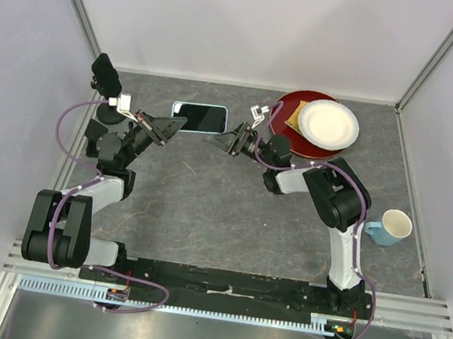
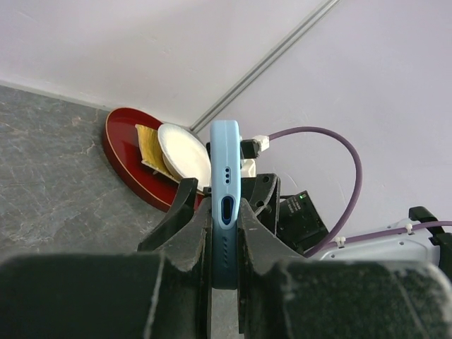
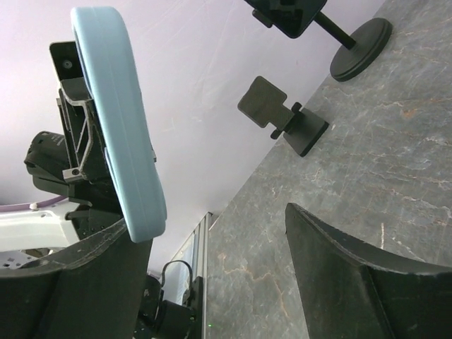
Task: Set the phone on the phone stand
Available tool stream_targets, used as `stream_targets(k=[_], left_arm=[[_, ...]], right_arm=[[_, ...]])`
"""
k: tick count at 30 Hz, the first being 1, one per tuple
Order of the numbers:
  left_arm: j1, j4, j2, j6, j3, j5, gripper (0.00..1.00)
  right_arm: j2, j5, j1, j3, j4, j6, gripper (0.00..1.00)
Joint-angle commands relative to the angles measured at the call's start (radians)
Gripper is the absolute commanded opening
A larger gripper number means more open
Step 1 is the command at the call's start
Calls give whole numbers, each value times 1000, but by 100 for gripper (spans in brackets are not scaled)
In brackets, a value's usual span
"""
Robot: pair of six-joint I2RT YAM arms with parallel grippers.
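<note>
While left gripper point(image 2: 224, 233) clamps phone point(image 2: 226, 162) edge-on, long axis pointing at right gripper point(image 3: 212, 222), whose jaws gape beside its far end, stand point(image 3: 281, 114) sits behind left gripper; left nearer.

Pale-blue phone point(image 1: 200, 116) — dark-red tray point(image 1: 303, 149), white plate point(image 1: 328, 123), grey marbled table point(image 1: 229, 212).

Bright, even light with only soft shadows. The phone point(image 2: 226, 176) is sharp in my wrist views; my left fingers point(image 2: 180, 236) below it blur.
</note>
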Motion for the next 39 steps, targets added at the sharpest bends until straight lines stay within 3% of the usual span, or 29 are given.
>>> stream_targets(k=[1,7,13,22,23,27,32,34,36,37,39], left_arm=[[-28,82,-5,24,10,0,2],[-28,48,9,33,10,-15,2],[-29,132,61,-16,12,28,2],[-36,189,104,-56,16,44,2],[-37,188,108,-55,18,46,2],[-40,172,128,-62,30,67,2],[-40,178,158,-84,42,90,13],[-39,175,167,-93,41,94,24],[-40,175,174,-101,38,98,36],[-40,174,178,-102,38,101,47],[-33,160,178,-105,30,97,54]], right_arm=[[-93,-16,-8,-7,470,24,79],[-165,-20,-16,-53,469,-14,83],[-151,1,-51,-49,470,50,84],[-166,-29,-50,-52,472,35,58],[-170,-31,-50,-52,472,35,48],[-194,-39,-50,-58,472,38,31],[-243,-43,-50,-78,472,36,7],[-268,-46,-50,-90,472,27,0],[-289,-46,-50,-98,472,20,0],[-294,-46,-51,-104,472,20,0],[-308,-45,-51,-108,472,20,0]])
